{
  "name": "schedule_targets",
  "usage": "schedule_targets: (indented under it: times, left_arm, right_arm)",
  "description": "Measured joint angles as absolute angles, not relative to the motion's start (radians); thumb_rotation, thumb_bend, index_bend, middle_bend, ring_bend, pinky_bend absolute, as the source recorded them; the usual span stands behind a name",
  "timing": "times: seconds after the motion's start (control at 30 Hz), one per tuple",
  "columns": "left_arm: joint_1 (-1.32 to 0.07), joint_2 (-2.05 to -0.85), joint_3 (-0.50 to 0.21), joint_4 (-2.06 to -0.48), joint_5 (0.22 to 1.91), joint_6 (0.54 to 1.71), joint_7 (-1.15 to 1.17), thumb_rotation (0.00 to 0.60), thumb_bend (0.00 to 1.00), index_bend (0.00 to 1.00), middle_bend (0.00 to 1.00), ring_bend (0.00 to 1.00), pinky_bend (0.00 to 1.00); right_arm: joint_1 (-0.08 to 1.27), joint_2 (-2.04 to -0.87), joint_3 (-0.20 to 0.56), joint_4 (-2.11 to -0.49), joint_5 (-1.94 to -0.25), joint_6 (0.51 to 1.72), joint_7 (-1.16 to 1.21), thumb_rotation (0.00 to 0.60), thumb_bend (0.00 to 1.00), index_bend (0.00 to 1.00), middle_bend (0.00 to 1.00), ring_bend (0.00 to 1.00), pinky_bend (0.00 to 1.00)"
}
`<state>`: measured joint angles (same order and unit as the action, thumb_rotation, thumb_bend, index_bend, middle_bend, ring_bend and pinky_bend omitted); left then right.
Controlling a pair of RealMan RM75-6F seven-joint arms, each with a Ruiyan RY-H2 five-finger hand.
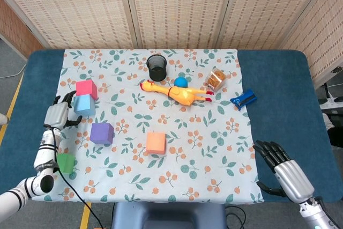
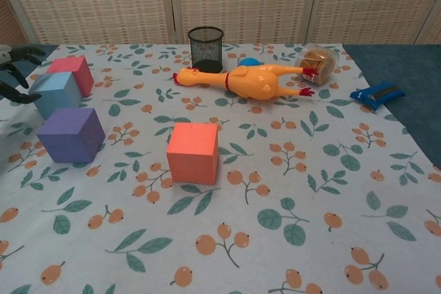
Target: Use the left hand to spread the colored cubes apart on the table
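Hovering my left robot hand (image 1: 60,114) just left of the blue cube (image 1: 84,105), fingers spread, holding nothing. Pink cube (image 1: 86,88) touches blue; purple cube (image 1: 101,133), orange cube (image 1: 156,142) and green cube (image 1: 66,162) sit apart. Right robot hand (image 1: 283,171) rests open.
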<state>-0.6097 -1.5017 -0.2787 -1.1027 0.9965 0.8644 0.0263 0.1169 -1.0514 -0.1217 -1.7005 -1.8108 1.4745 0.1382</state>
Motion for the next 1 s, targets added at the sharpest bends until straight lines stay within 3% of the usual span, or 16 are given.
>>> schedule_targets:
  times: [0.43,0.77,0.87,1.0]
  left_arm:
    - [-0.644,-1.517,-0.269,-1.248,1.087,0.898,0.022,0.6,0.32,0.0,0.07,0.32,0.0]
    - [-0.653,-1.505,-0.169,-1.473,1.331,0.984,0.059,0.6,0.32,0.0,0.06,0.3,0.0]
    - [-0.639,-1.489,-0.152,-1.512,1.376,1.037,0.059,0.6,0.34,0.0,0.05,0.25,0.0]
    - [-0.615,-1.455,-0.145,-1.528,1.402,1.095,0.042,0.596,0.36,0.0,0.0,0.05,0.0]
  right_arm:
    - [0.119,-1.055,-0.111,-1.696,-1.792,1.472,0.146,0.6,0.14,0.0,0.0,0.0,0.0]
    - [0.122,-1.054,-0.111,-1.694,-1.788,1.468,0.156,0.6,0.14,0.0,0.0,0.0,0.0]
    - [0.124,-1.053,-0.113,-1.694,-1.791,1.464,0.162,0.6,0.14,0.0,0.0,0.0,0.0]
    - [0.124,-1.049,-0.117,-1.694,-1.801,1.469,0.168,0.6,0.14,0.0,0.0,0.0,0.0]
